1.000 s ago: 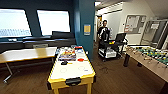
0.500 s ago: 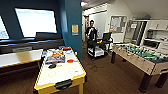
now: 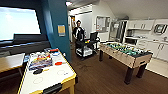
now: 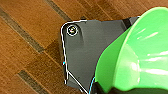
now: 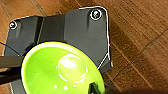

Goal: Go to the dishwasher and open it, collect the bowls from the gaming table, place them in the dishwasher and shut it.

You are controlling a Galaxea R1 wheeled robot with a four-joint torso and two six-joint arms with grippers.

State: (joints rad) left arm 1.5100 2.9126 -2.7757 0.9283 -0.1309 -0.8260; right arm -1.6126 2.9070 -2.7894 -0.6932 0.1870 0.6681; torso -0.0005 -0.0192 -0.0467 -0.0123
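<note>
Carrying a bowl at each wrist, the robot stands over bare wooden floor [image 4: 27,32]: the green bowl [image 4: 140,52] sits close against the left gripper, the yellow-green bowl [image 5: 62,70] against the right gripper, though whether either gripper's fingers are closed on a rim I cannot tell. Both bowls look like light, stiff, glossy plastic, likely slippery, so the thin rim is the sensible place to pinch. Further out from the grippers, the gaming table [image 3: 47,75] lies low and to the left, its white top cluttered. Ahead the floor opens wide between it and the foosball table [image 3: 125,53]. Beyond stand a black cart [image 3: 86,46], a person [image 3: 78,31] and the white kitchen cabinets [image 3: 150,42].
</note>
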